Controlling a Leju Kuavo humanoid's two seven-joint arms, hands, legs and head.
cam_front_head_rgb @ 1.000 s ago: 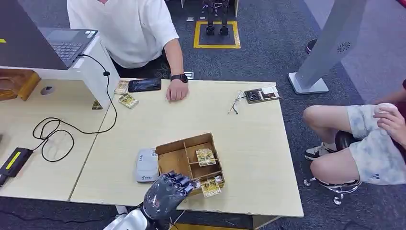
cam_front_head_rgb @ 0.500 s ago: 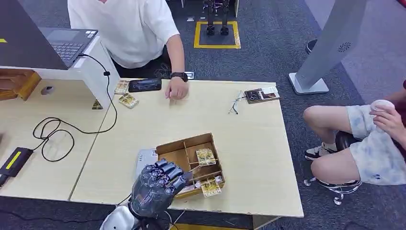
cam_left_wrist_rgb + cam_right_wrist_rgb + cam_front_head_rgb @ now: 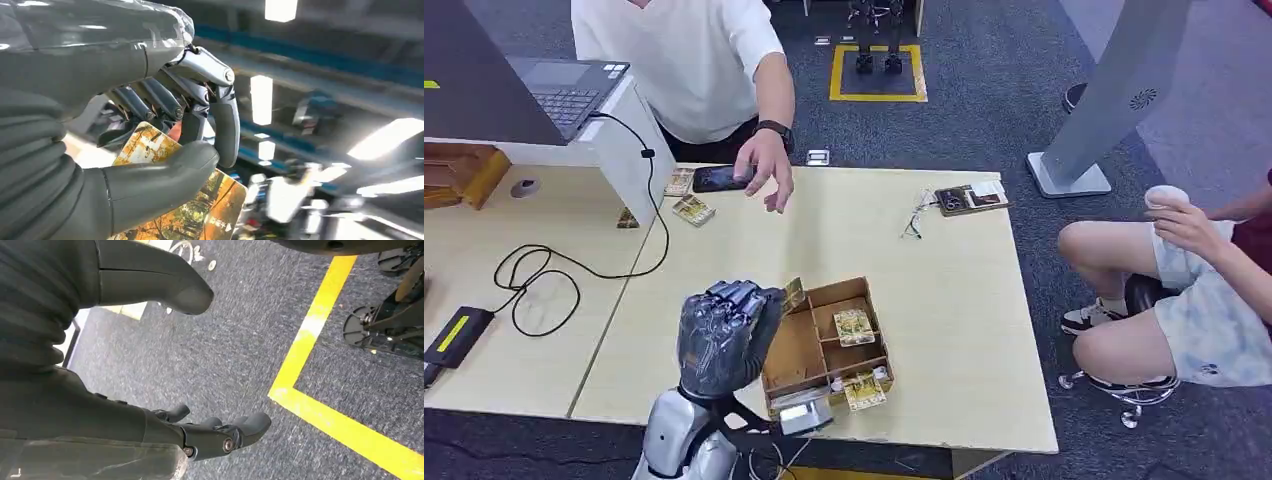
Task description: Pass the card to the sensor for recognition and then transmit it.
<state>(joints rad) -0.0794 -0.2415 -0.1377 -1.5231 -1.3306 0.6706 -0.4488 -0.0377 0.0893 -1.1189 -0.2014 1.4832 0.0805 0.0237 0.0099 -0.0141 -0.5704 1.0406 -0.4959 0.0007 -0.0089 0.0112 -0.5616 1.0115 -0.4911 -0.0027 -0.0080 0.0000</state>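
Observation:
My left hand (image 3: 724,335) is raised above the near part of the table, just left of the wooden card box (image 3: 819,340), and it grips an orange-yellow picture card (image 3: 793,295) that sticks out past its fingers. Up close in the left wrist view, that card (image 3: 190,205) is pinched between the thumb (image 3: 160,175) and the curled fingers. The grey card sensor lies under the raised hand and is hidden. More cards (image 3: 854,327) lie in the box compartments. My right hand (image 3: 220,432) hangs beside the body over dark carpet, fingers loosely apart and holding nothing.
A person in a white shirt sits at the far side, one hand (image 3: 764,165) lifted over the table near a phone (image 3: 724,178) and loose cards (image 3: 692,209). A laptop (image 3: 554,90) and black cable (image 3: 544,275) lie left. Another person (image 3: 1194,280) sits at the right.
My left hand has lifted up and to the left from the box's front edge, carrying a card. The person's hand has risen off the table.

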